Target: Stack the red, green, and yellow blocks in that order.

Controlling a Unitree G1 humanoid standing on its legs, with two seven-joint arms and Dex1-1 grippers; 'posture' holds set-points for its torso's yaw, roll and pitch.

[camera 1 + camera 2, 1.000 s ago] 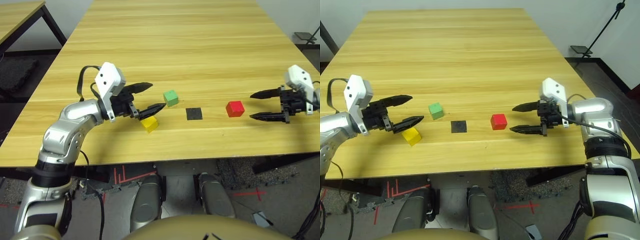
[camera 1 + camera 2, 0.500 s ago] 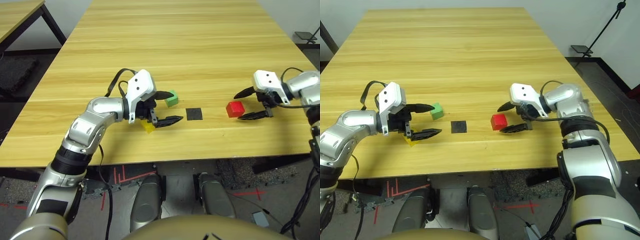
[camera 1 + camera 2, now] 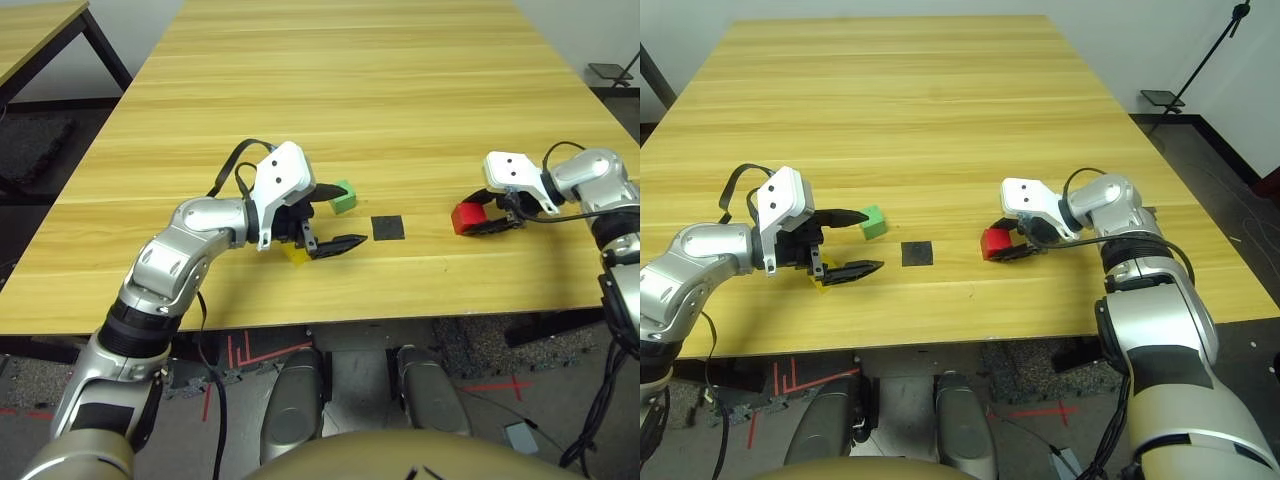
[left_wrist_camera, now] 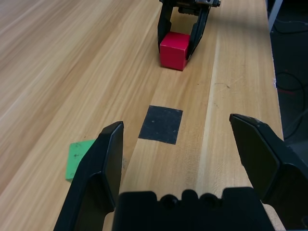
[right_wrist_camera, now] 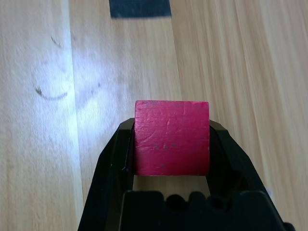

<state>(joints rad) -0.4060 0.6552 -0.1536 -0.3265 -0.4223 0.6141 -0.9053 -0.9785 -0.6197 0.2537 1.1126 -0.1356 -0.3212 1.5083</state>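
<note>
The red block sits on the table right of centre, and my right gripper is shut on it, one finger on each side. The green block lies left of centre, just beyond the far finger of my left gripper, which stands open. Under that gripper the yellow block shows partly, behind the fingers rather than between the tips. In the left wrist view, the open fingers frame a flat black square patch, with the gripped red block beyond it.
The black patch lies on the wooden table between the green and red blocks. The table's front edge runs close below both grippers. A second table stands off to the far left.
My right gripper moved left to the red block and shut on it. My left gripper swung right over the yellow block toward the green one, staying open.
</note>
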